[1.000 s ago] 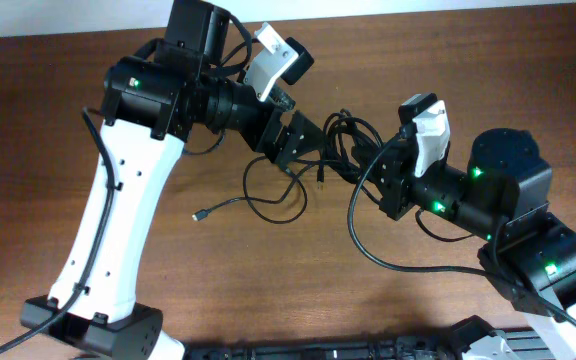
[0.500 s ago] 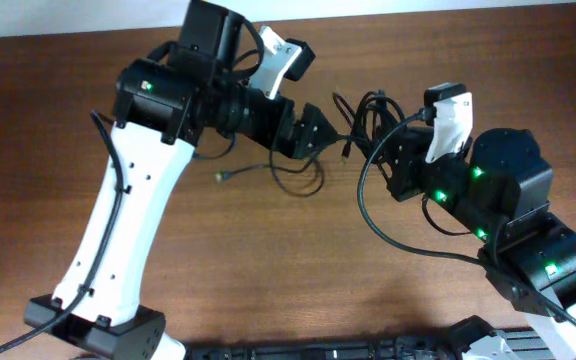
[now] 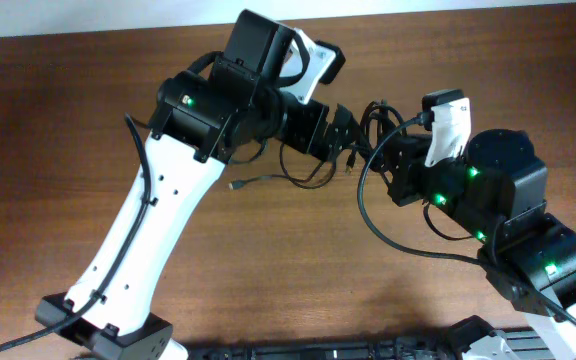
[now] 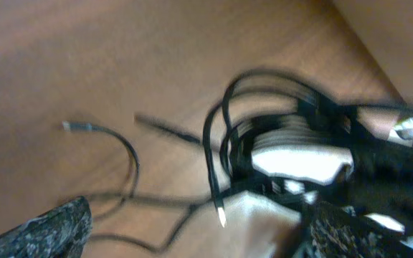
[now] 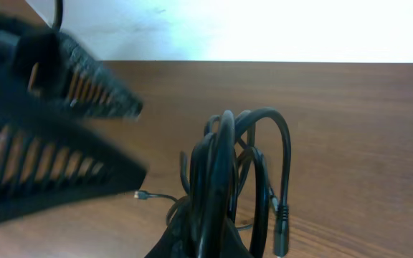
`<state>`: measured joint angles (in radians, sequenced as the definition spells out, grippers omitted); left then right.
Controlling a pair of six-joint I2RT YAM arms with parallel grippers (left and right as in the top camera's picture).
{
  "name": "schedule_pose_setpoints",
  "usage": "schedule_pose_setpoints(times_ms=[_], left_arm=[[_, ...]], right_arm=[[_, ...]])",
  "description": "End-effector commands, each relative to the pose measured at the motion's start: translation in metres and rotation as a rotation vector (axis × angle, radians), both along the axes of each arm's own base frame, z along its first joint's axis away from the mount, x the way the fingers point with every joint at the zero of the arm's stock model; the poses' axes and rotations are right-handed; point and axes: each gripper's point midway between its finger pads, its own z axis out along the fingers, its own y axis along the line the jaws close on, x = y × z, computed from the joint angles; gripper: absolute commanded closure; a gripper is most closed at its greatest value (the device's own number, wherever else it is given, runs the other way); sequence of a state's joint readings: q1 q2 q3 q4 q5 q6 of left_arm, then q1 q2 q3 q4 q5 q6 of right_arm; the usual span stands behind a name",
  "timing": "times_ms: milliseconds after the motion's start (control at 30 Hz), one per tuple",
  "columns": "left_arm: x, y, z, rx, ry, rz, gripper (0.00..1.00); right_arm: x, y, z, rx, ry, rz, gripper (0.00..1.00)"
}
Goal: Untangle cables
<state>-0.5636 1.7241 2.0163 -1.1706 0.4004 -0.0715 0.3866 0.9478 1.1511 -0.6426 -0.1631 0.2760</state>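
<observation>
The cables (image 3: 372, 122) were pictured as one bunched coil lifted off the table (image 3: 268, 290), at about one o'clock from the middle of the overhead view. Several loops were stacked against one another and crossed near their base.

The coil was pinched at its lower edge by the right gripper (image 3: 386, 152), whose fingers were pressed together on the cords from roughly five o'clock. In the right wrist view the loops were seen rising upright out of that grip. A loose tail (image 3: 263, 179) was suspended above the wood toward eight o'clock, ended by a small plug (image 3: 234, 186) that hung well apart from the coil. A second plug (image 5: 281, 233) was seen dangling beside the loops.

The left gripper (image 3: 344, 135) was held at nine o'clock of the coil, just beside it, with its fingers spread wide and nothing shown between them. Whether a strand was touched could not be told, the left wrist view being blurred.

By the look of it, little of the job had been completed: one end hung free above the table, yet no cord was seen separated from the others. The loops were judged to be left for pulling apart and laying out singly.
</observation>
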Motion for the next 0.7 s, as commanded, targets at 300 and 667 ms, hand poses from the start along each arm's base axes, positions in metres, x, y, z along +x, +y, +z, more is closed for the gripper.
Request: schedule_pose_setpoints(times_ms=[300, 667], left_arm=[[-0.024, -0.004, 0.006, 0.155, -0.327, -0.425, 0.01], [-0.022, -0.006, 0.009, 0.158, -0.366, -0.450, 0.74]], right_arm=[[-0.026, 0.036, 0.017, 0.054, -0.052, 0.279, 0.96], [-0.055, 0.060, 0.025, 0.097, -0.084, 0.514, 0.96]])
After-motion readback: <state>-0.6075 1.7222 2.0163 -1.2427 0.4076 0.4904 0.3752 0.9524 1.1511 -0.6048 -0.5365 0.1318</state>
